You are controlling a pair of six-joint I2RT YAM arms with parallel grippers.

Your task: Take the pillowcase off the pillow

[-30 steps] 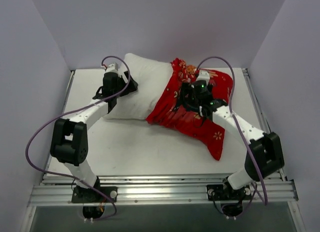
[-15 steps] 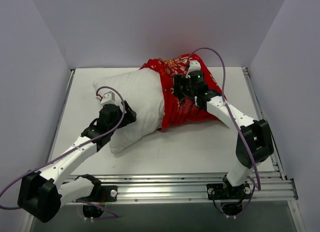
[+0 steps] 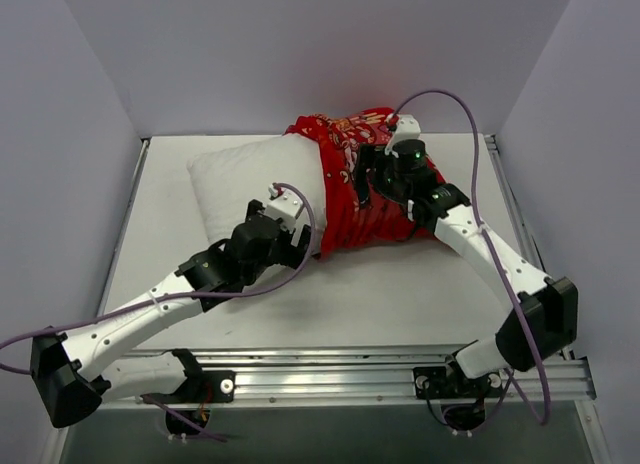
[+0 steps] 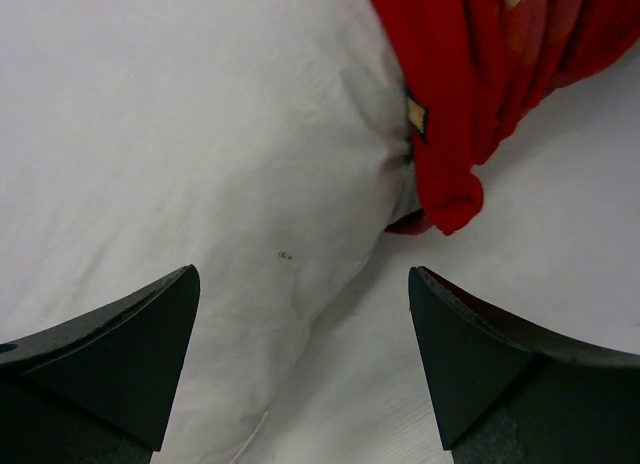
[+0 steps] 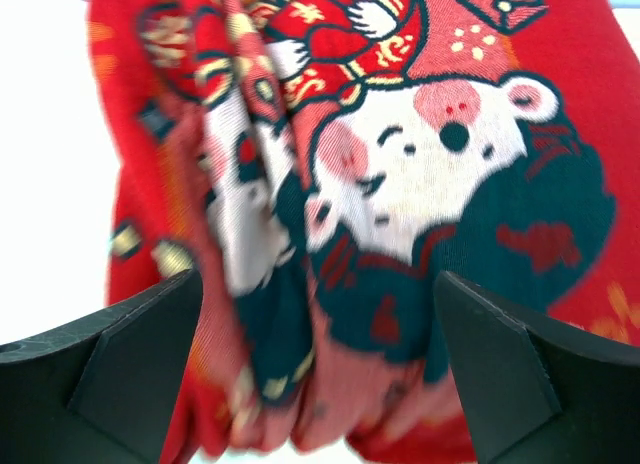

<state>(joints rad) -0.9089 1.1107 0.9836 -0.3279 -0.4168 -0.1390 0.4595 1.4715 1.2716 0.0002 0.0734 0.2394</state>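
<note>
The white pillow (image 3: 245, 179) lies across the back of the table, its left half bare. The red printed pillowcase (image 3: 355, 184) is bunched over its right half. My left gripper (image 3: 303, 242) hovers open at the pillow's near edge, right by the pillowcase hem. In the left wrist view the gripper (image 4: 302, 284) has the pillow (image 4: 180, 134) and bare table between its fingers, with the red hem (image 4: 460, 104) ahead to the right. My right gripper (image 3: 368, 182) sits open over the bunched pillowcase. In the right wrist view that gripper (image 5: 318, 284) is close above the blurred cartoon print (image 5: 420, 174).
Grey enclosure walls (image 3: 80, 134) stand close on the left, back and right. A metal rail (image 3: 330, 379) with both arm bases runs along the near edge. Purple cables (image 3: 470, 114) loop above each arm. White table surface (image 3: 400, 294) shows in front of the pillow.
My left arm has swung right along the pillow's near edge, up to the pillowcase hem. The right arm has risen slightly over the red fabric. Both grippers stayed open.
</note>
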